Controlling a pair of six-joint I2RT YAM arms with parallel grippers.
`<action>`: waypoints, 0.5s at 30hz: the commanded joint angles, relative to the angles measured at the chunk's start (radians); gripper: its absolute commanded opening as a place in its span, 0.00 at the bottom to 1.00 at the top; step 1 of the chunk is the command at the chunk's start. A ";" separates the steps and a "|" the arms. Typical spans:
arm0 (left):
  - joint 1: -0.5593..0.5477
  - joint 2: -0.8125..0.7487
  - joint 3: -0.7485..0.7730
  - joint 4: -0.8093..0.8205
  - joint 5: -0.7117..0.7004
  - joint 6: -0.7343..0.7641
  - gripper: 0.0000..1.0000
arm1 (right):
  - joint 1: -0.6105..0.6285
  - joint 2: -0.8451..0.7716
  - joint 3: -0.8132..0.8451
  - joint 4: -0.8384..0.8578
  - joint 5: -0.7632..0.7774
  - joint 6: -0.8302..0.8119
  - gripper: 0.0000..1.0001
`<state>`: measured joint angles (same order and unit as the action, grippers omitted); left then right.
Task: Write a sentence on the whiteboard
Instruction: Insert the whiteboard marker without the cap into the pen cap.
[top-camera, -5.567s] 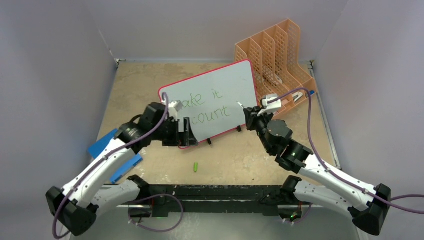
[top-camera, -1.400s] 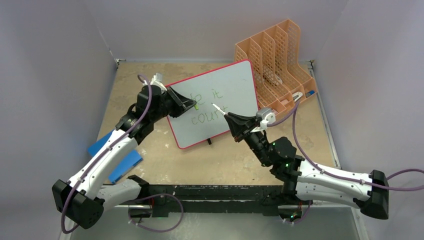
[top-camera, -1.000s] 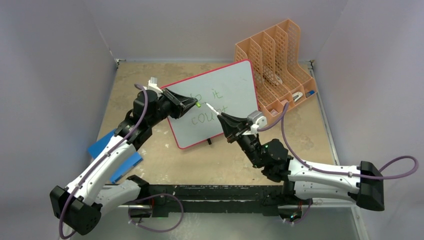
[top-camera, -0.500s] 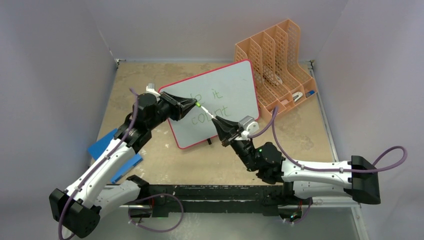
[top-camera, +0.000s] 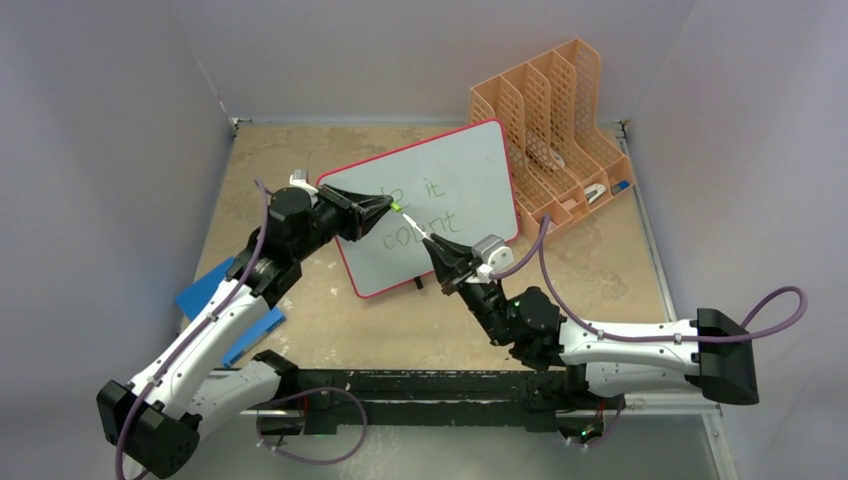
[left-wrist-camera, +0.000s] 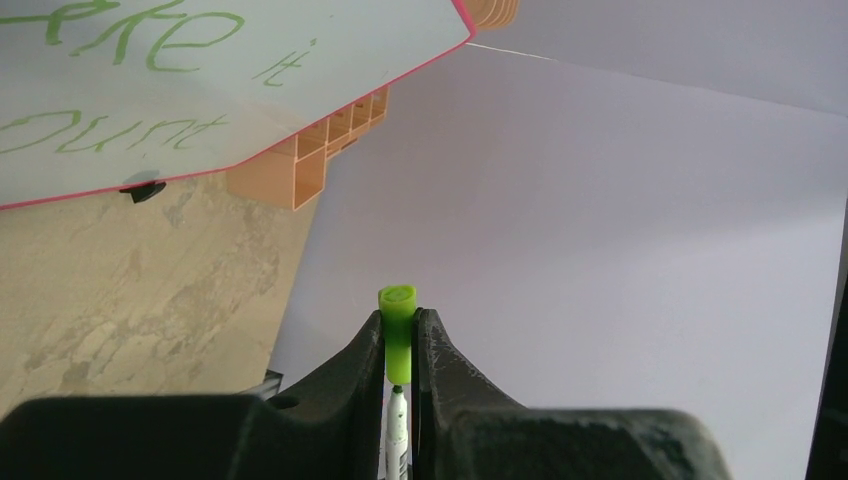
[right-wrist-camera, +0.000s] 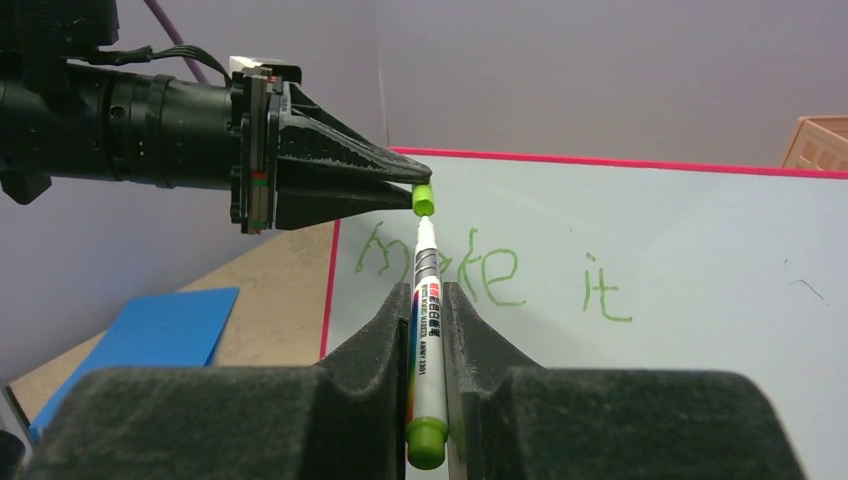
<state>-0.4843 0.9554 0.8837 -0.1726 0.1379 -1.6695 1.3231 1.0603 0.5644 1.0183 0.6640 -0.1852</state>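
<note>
The whiteboard (top-camera: 470, 170) with its pink-red rim lies tilted mid-table, and the green sentence (top-camera: 425, 210) "make it count" stands on it in two lines. My left gripper (top-camera: 391, 205) hangs above the board's left part, shut on a green marker cap (left-wrist-camera: 398, 325). My right gripper (top-camera: 432, 243) is shut on the white marker (right-wrist-camera: 426, 330). The marker points up and to the left at the cap (right-wrist-camera: 423, 199), and its tip meets the cap's open end. The left arm hides the start of "make" in the top view.
An orange file rack (top-camera: 555, 110) stands against the board's far right edge. Two blue pads (top-camera: 215, 285) lie on the table at the left, partly under the left arm. Grey walls close in the table on three sides.
Over the last second my right gripper has carried the marker left until its tip reached the cap in my left gripper. The left gripper barely shifted. The board has not moved.
</note>
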 joint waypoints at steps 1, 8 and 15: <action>0.004 -0.023 -0.006 0.040 0.005 -0.019 0.00 | 0.009 -0.001 0.025 0.084 0.035 -0.023 0.00; 0.004 -0.021 -0.008 0.048 0.016 -0.009 0.00 | 0.011 0.009 0.032 0.088 0.042 -0.026 0.00; 0.004 -0.017 -0.011 0.054 0.025 -0.009 0.00 | 0.015 0.014 0.037 0.090 0.037 -0.026 0.00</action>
<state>-0.4843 0.9516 0.8722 -0.1715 0.1440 -1.6676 1.3304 1.0790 0.5644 1.0447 0.6880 -0.1963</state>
